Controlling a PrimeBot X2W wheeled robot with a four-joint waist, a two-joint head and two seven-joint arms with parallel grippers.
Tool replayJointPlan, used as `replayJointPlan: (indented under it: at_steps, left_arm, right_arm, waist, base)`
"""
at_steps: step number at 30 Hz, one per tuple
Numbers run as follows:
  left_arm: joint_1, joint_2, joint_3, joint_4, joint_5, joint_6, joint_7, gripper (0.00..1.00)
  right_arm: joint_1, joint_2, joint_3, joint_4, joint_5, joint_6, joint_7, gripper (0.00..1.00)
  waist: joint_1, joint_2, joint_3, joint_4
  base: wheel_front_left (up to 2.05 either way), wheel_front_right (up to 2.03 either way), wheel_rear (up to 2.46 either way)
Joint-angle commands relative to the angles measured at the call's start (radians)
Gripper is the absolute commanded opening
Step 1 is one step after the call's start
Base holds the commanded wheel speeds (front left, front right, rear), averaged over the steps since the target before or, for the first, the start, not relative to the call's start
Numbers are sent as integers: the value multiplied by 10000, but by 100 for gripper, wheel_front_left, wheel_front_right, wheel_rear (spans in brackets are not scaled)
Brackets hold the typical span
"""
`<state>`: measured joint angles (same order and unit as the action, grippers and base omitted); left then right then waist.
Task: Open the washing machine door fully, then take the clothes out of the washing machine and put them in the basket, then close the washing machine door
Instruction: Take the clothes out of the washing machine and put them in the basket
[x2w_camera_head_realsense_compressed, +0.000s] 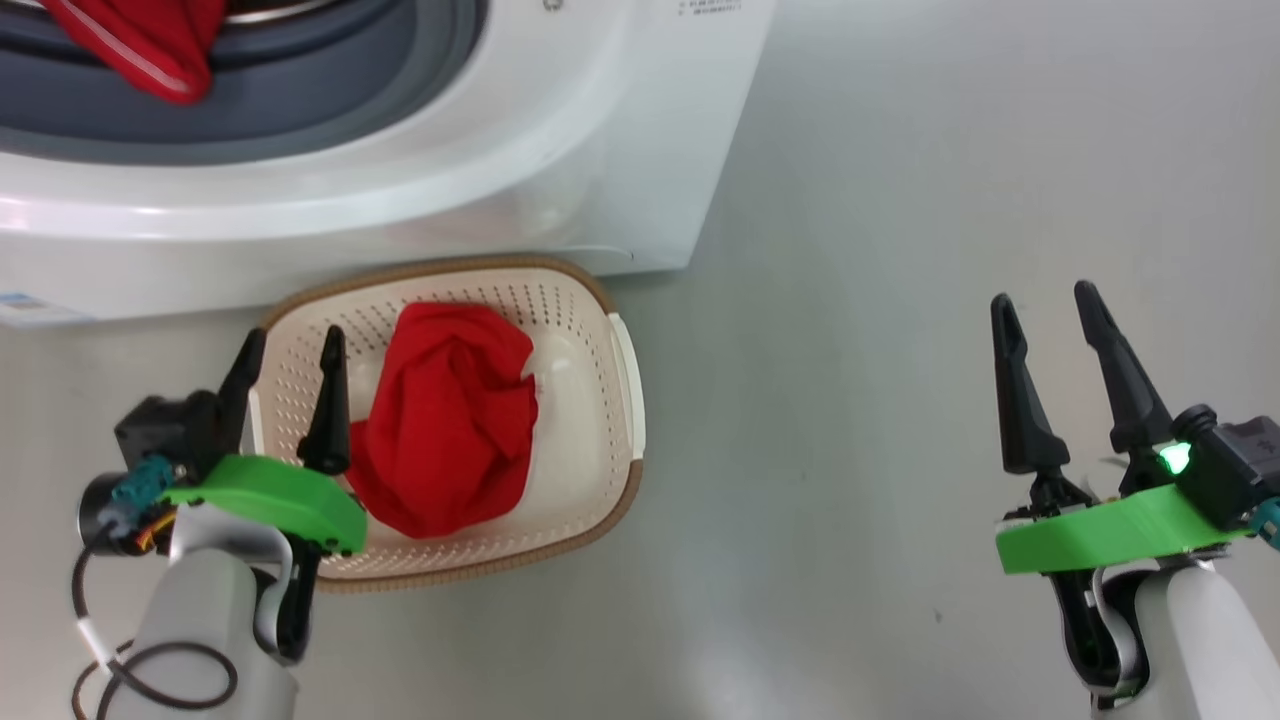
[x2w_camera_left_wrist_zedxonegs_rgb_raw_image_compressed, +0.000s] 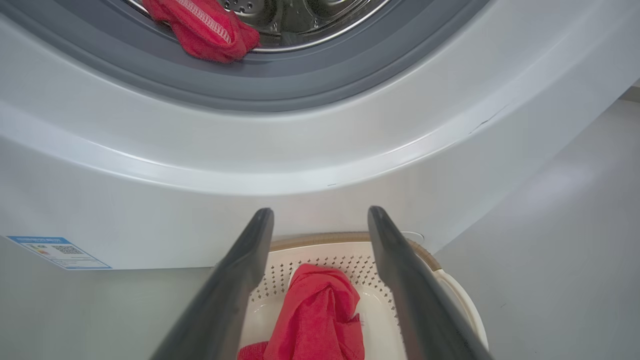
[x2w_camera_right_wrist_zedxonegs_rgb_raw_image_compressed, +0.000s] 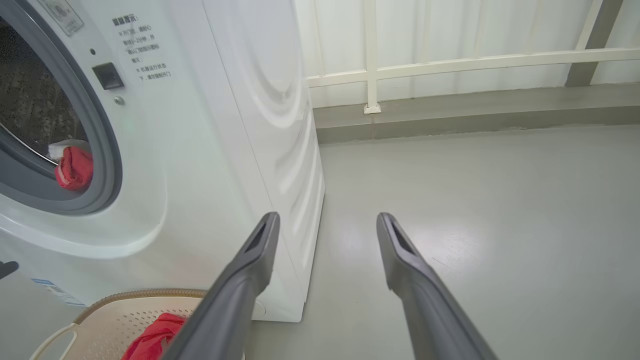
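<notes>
While only partway through: one soft, crumpled red garment (x2w_camera_head_realsense_compressed: 445, 430) lying in the perforated cream basket (x2w_camera_head_realsense_compressed: 625, 400) at the foot of the washing machine (x2w_camera_head_realsense_compressed: 560, 150), a second red garment (x2w_camera_head_realsense_compressed: 150, 50) draped over its grey rubber ring (x2w_camera_head_realsense_compressed: 330, 90). Left gripper (x2w_camera_head_realsense_compressed: 293, 340) low before the washing machine, right gripper (x2w_camera_head_realsense_compressed: 1043, 300) off its right side, both spread and empty. Door closing left to do

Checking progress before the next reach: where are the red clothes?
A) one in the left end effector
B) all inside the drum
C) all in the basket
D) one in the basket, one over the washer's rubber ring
D: one red garment lies in the basket; a second garment drapes over the grey rubber ring.
</notes>
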<state>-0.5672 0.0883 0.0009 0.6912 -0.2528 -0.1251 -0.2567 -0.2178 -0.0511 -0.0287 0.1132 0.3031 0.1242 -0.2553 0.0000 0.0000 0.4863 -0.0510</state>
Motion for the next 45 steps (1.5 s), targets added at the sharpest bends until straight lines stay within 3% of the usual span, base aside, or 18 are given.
replayJointPlan:
  at_steps: [1,30,45]
  left_arm:
    - [327,295,314,-308,101,-56,-51,100]
    - [4341,-202,1316,-4762,1000,-56,-51,100]
    - [5819,-349,1632,-6077,1139,-56,-51,100]
  right_arm:
    - [242,9,156,-197,-126,65,-65,100]
    - [2220,-294,-29,89,142,65,-65,100]
    - [2830,-419,-126,-57,200,65,-65,100]
  waist:
    - [0,0,-547,127]
    - [0,0,-3378,601]
    - [0,0,-3838,628]
  base:
    - [0,0,0]
    - [0,0,0]
    - [0,0,0]
